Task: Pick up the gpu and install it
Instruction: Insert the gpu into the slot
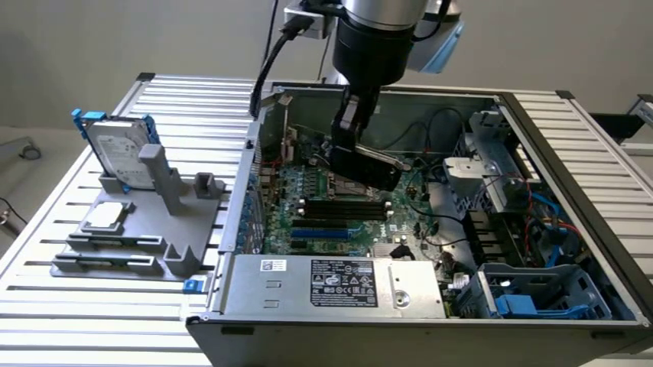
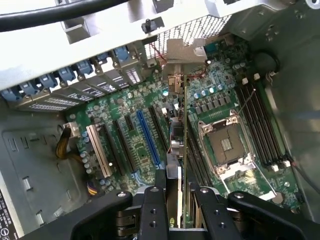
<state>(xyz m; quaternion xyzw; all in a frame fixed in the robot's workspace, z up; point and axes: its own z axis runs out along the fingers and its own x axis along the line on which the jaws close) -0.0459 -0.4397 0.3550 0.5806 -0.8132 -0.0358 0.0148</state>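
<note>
Clamped in the gripper (image 2: 180, 211), jaws closed on one edge: the gpu (image 1: 372, 174), edge-on in the wrist view and partly hidden between the fingers (image 2: 152, 210); hanging over the motherboard (image 1: 326, 206) inside the open computer case (image 1: 571, 145), toward the middle of the worktop (image 1: 194, 99); impossible to tell whether touching any slot; white label on the silver power supply (image 1: 337, 284), print too small to read; slatted metal worktop, pale wall (image 1: 102, 38) behind.

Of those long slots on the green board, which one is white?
The white slot is the one farthest from the gpu held in the gripper. The slots between them are black, with one blue.
</note>
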